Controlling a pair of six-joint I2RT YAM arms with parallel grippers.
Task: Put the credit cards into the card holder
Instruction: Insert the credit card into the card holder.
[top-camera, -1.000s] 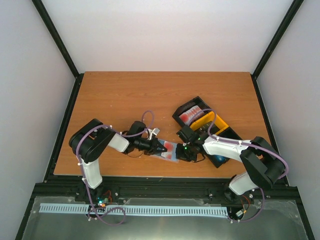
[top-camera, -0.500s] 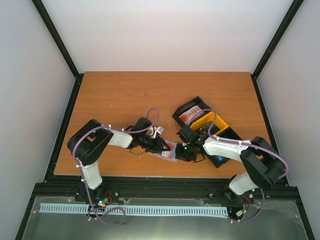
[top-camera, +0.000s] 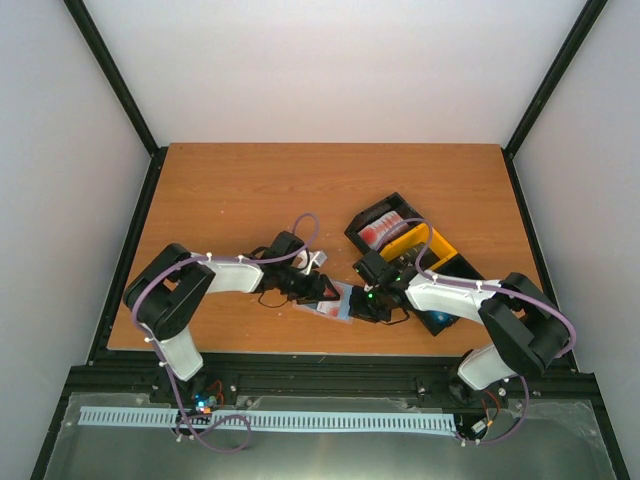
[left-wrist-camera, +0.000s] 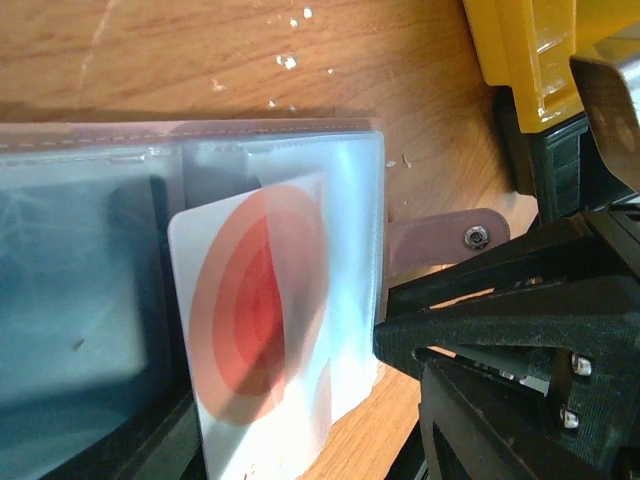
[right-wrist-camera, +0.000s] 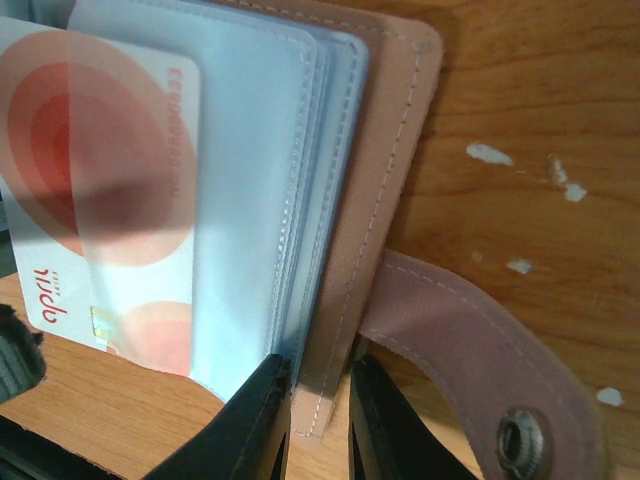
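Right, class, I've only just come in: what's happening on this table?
A robot is filling a card holder on the table. Its right gripper pinches the holder's edge. Its left gripper is open beside a red-and-white card, which sits partway in a clear pocket, its end sticking out.

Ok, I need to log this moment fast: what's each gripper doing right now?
Left gripper: open around the red card, not gripping it.
Right gripper: shut on the card holder at its edge.
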